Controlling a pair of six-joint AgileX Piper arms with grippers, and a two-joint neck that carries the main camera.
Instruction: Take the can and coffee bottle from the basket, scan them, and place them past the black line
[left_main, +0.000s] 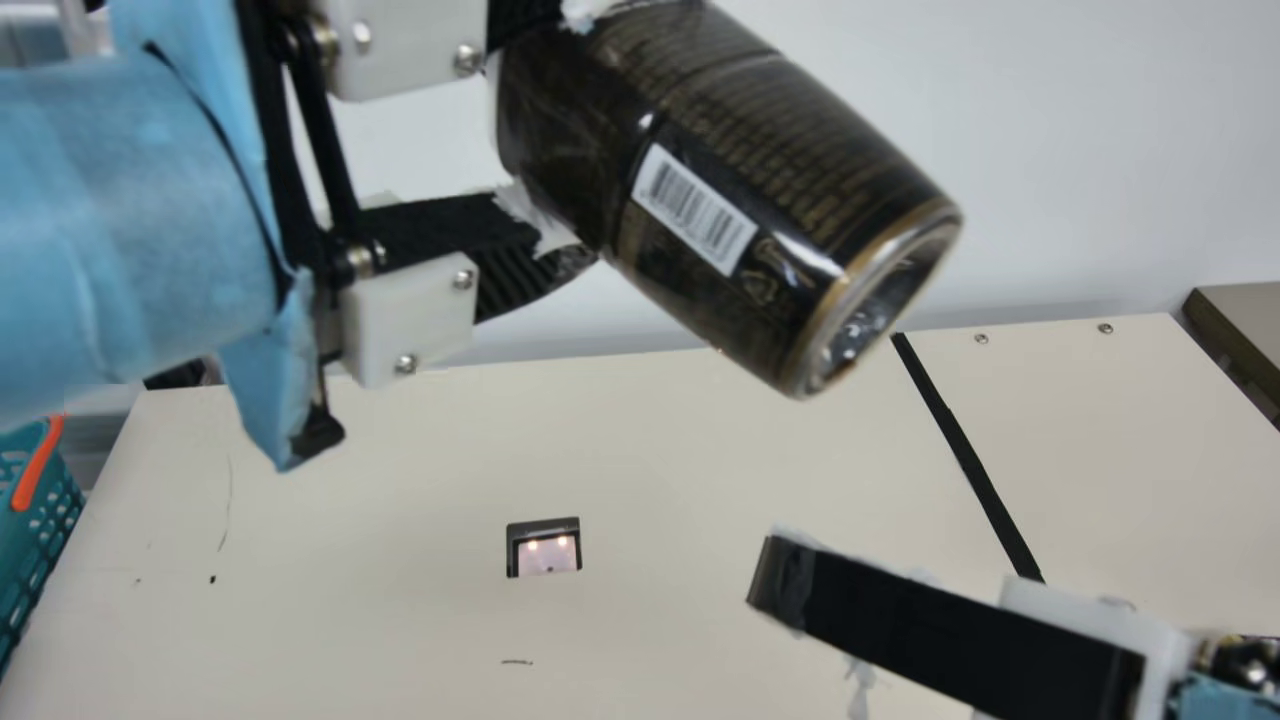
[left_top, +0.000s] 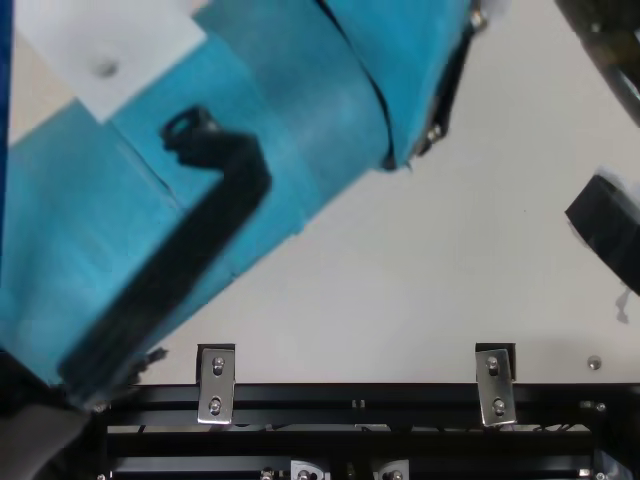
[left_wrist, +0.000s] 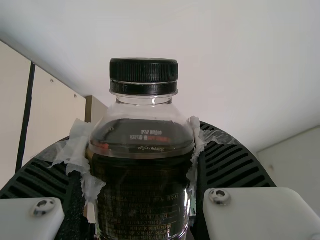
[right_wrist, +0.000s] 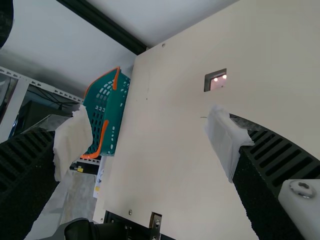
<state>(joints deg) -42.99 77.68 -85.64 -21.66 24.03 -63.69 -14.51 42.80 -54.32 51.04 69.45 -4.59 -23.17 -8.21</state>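
Scanning looks like the step in hand: the coffee bottle (left_main: 735, 190) is up in the air above the table (left_main: 400, 470), pinched between the 2 ribbed fingers of the left gripper (left_main: 545, 130). The barcode (left_main: 695, 208) is clear of both fingers and faces the neck camera rather than the scanner window (left_main: 545, 553) set in the table. To do this well, I would lower the bottle over the window and roll it about its long axis until the barcode looks squarely down at the glass, then hold it level and near, without touching. The grip is around the narrower part towards the neck, so a fast turn could let the heavy base swing; slow, small wrist turns seem wiser. A glare on the curved wrap might spoil a reading, and a slight tilt could cure that.

The long axis slants in the main view from upper left to lower right, with the base at the lower right and turned partly towards the camera. The black cap (left_wrist: 144, 76) is at the opposite end.

The right gripper (right_wrist: 150, 137) is wide open with nothing between its 2 fingers; it might serve for a handover towards the black line (left_main: 968, 455). The basket (right_wrist: 107, 112) sits by the table's far-left edge.
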